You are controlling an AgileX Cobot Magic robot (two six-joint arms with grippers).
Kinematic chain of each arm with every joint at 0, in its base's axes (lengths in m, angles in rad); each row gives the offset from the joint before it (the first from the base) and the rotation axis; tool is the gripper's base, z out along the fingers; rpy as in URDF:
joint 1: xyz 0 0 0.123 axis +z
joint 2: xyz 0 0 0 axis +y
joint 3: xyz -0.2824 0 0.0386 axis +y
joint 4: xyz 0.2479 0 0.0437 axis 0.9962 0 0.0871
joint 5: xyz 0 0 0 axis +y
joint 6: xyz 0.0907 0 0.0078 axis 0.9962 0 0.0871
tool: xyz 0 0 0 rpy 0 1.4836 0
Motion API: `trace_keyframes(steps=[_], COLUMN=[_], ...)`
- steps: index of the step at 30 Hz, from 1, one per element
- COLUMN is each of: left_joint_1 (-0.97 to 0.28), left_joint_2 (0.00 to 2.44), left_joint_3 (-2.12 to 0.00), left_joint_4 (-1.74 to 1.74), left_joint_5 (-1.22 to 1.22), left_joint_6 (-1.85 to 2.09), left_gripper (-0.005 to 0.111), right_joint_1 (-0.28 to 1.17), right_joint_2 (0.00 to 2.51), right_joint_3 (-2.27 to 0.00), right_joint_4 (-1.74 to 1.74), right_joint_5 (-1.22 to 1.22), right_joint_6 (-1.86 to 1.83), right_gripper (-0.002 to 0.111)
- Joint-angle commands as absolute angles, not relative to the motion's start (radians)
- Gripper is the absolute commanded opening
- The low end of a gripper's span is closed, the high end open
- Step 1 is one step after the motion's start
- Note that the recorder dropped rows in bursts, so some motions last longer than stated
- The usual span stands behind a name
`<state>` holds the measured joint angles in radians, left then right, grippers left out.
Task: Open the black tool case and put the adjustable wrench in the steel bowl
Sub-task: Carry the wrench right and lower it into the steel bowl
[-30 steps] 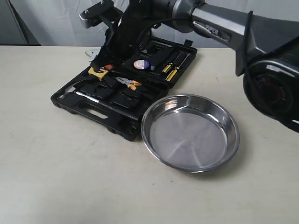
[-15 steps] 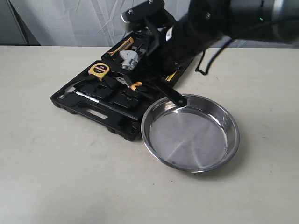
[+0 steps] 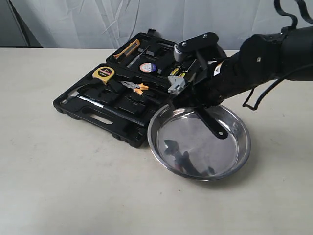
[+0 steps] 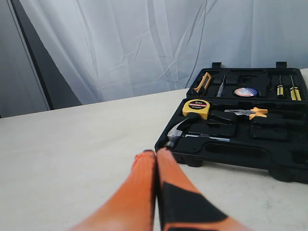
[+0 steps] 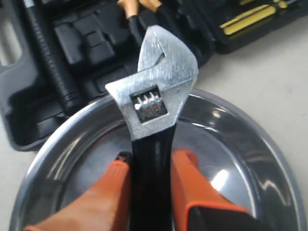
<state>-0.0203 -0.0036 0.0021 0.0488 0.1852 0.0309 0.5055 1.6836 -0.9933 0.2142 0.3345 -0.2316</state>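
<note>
The black tool case (image 3: pixel 105 116) (image 4: pixel 269 154) (image 5: pixel 29 96) lies open on the table, tools in its slots. My right gripper (image 5: pixel 150 163) is shut on the black handle of the adjustable wrench (image 5: pixel 156 96) (image 3: pixel 177 84), whose silver head points toward the case. The wrench hangs over the steel bowl (image 3: pixel 234 161) (image 5: pixel 250 144), its handle end (image 3: pixel 217 131) low over the bowl's inside. The left gripper (image 4: pixel 156 153) is shut and holds nothing, hovering over bare table short of the case; it is outside the exterior view.
In the case lie a yellow tape measure (image 3: pixel 103 73) (image 4: pixel 196 108), orange-handled pliers (image 3: pixel 137 87) (image 4: pixel 250 112), yellow-handled screwdrivers (image 4: pixel 286 87), a utility knife (image 3: pixel 127 49) and a hammer (image 4: pixel 175 137). The bowl sits against the case's near right corner. A white curtain hangs behind.
My right arm has carried the wrench out of the case, rightward and down, until it hangs over the bowl. The case and bowl have stayed put.
</note>
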Motion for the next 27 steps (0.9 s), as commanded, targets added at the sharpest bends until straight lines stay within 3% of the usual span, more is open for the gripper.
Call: trace_keyframes(steps=[1, 24, 27], left_joint_1=[-0.021, -0.021, -0.021], left_joint_2=[0.000, 0.000, 0.000], left_joint_3=[0.000, 0.000, 0.000], left_joint_4=[0.047, 0.047, 0.047], left_joint_5=[0.179, 0.179, 0.179], left_joint_6=[0.030, 0.030, 0.030], left_gripper=[0.000, 0.000, 0.000], right_joint_1=[0.449, 0.443, 0.443], right_joint_2=[1.670, 1.893, 1.893], right_joint_3=[-0.993, -0.993, -0.993], right_joint_4=[0.218, 0.211, 0.211], right_joint_5=[0.342, 0.348, 0.344], right_joint_6=[-0.226, -0.235, -0.235], right_gripper=[-0.001, -0.001, 0.009])
